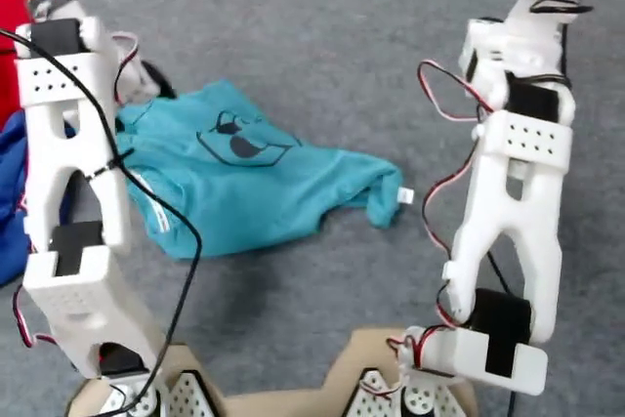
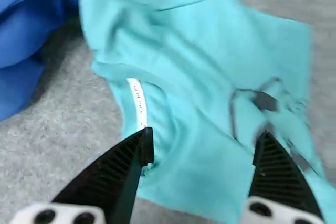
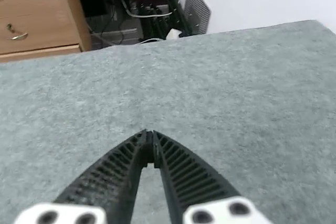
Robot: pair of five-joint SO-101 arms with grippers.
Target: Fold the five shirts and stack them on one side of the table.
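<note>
From above, you see the teal shirt [image 1: 234,178] crumpled on the desk [image 1: 322,46], left of centre. Your left pincer [image 2: 205,139] gapes wide just above it, holding nothing. Your right pincer [image 3: 152,141] is closed on nothing, over the grey desk.

Red shirt [image 1: 10,46] cut by edge, blue shirt [image 1: 10,231] partly behind left arm [image 1: 68,144], teal shirt [image 2: 199,40] blurred

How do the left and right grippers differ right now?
The left gripper has its jaws open; the right gripper has them shut. The left one is over the teal shirt; the right one is over the grey table. Both hold nothing and share black ribbed jaws.
</note>
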